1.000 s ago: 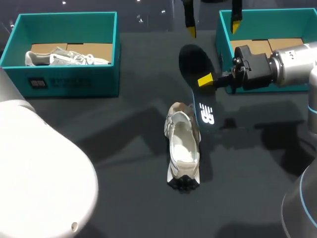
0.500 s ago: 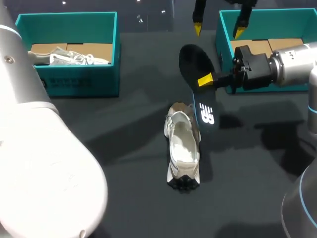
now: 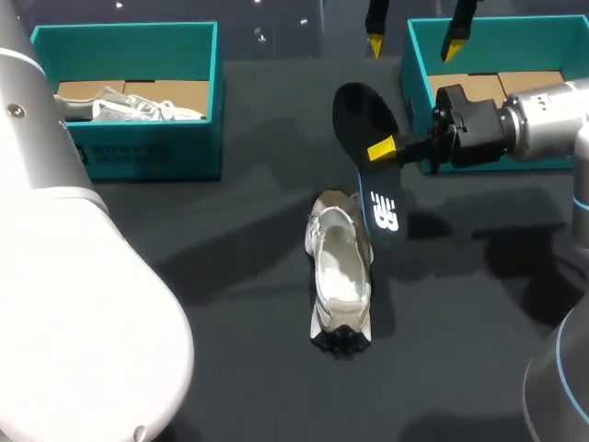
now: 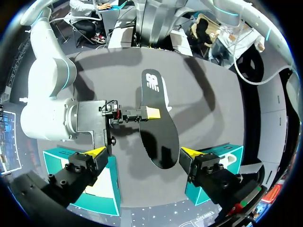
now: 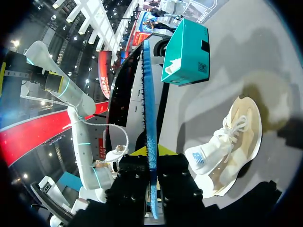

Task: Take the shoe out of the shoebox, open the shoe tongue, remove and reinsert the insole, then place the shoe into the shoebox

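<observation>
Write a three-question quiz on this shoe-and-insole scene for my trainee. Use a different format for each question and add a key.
1. True or false: the right pincer is shut on the black insole, holding it above the table.
2. Multiple choice: where is the beige shoe? A) lying on top of the insole. B) resting on the table, beside the insole. C) held in the right pincer.
3. Fill in the blank: the left pincer hangs over the insole with its fingers ____, gripping nothing.

Key: 1 true; 2 B; 3 open.
</observation>
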Robot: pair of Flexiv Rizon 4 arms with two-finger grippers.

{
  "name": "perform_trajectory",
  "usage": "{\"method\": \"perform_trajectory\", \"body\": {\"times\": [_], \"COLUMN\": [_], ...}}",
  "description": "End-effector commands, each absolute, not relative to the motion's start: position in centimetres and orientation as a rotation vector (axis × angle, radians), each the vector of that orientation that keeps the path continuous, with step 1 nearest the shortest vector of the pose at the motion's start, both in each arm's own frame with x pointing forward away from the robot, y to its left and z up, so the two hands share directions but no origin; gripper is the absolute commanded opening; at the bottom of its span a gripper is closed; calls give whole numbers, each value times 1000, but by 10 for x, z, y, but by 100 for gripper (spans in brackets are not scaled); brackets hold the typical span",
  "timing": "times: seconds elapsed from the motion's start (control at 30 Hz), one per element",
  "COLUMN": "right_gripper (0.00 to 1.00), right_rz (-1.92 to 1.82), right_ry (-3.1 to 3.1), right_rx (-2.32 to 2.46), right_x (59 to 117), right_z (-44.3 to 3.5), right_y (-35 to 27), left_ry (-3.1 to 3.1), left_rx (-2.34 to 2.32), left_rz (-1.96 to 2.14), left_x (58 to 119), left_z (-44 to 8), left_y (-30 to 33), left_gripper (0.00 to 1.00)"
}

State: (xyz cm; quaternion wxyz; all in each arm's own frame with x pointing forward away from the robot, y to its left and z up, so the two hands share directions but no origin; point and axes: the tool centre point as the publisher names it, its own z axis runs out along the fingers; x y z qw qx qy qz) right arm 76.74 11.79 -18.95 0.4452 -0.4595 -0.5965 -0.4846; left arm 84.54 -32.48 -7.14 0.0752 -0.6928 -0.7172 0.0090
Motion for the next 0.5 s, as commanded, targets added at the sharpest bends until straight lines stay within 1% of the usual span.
{"method": "perform_trajectory", "body": {"times": [0.03, 0.23, 0.5], "right_gripper": [0, 0, 0], "right_rz": [-1199, -1199, -1199], "right_ry": [-1479, -1479, -1479], "right_rx": [-1142, -1142, -1142], "right_x": [767, 767, 767], "right_z": [-190, -190, -190], "right_y": [119, 119, 119], "left_ry": [-2267, -2365, -2551], "left_rx": [-2185, -2292, -2350], "left_rz": [183, 343, 606], "left_x": [832, 822, 815], "left_z": [-74, -78, -102], "left_y": [-295, -275, -254], "left_gripper": [100, 100, 100]}}
